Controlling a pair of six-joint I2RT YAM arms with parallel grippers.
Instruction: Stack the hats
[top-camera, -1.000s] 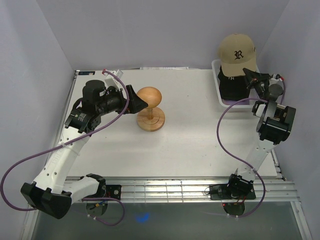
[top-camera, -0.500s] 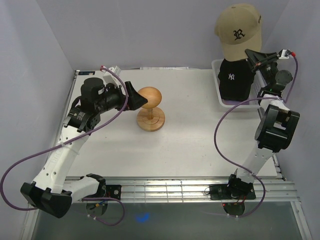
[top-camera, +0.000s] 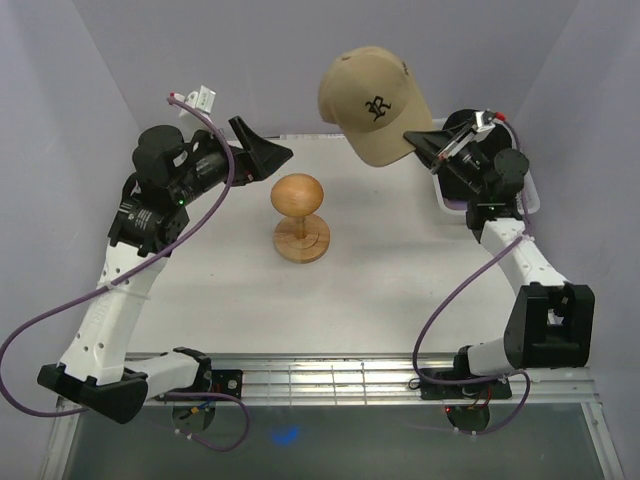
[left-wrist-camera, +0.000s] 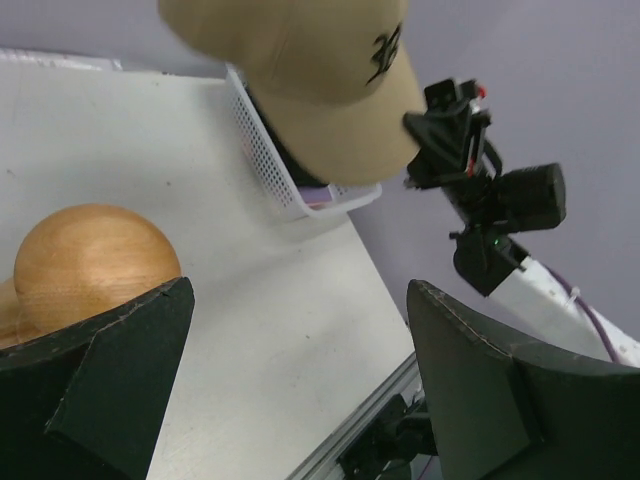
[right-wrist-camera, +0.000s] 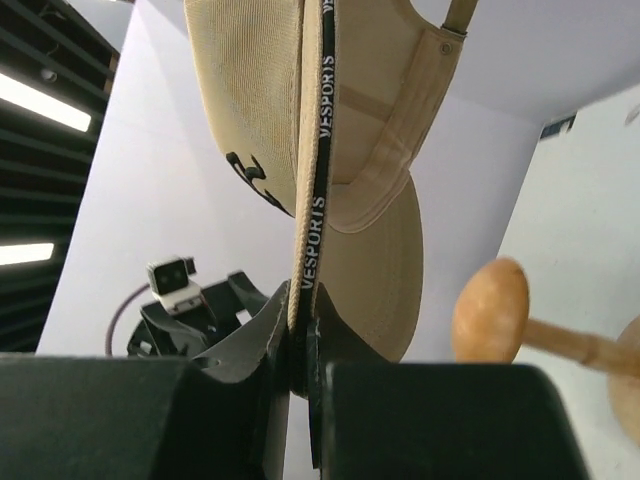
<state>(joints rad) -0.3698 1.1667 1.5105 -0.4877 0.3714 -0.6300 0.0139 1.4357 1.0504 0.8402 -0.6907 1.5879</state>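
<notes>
A tan cap (top-camera: 372, 103) with a black embroidered logo hangs in the air above the table's back middle. My right gripper (top-camera: 423, 139) is shut on its edge; the right wrist view shows the cap's rim (right-wrist-camera: 320, 160) pinched between the jaws. The cap also shows in the left wrist view (left-wrist-camera: 300, 70). A black cap (left-wrist-camera: 285, 150) lies in the white mesh basket (left-wrist-camera: 262, 150), mostly hidden. My left gripper (top-camera: 262, 152) is open and empty, raised just left of and above the wooden stand (top-camera: 299, 195). Other caps are out of view.
The wooden mushroom-shaped stand (left-wrist-camera: 90, 262) stands at the table's middle, its base (top-camera: 302, 238) on the white surface. The basket (top-camera: 444, 192) sits at the back right behind my right arm. Grey walls close in on both sides.
My right gripper has lifted the tan cap off the basket and swung it left toward the stand. My left gripper has risen and moved slightly back.
</notes>
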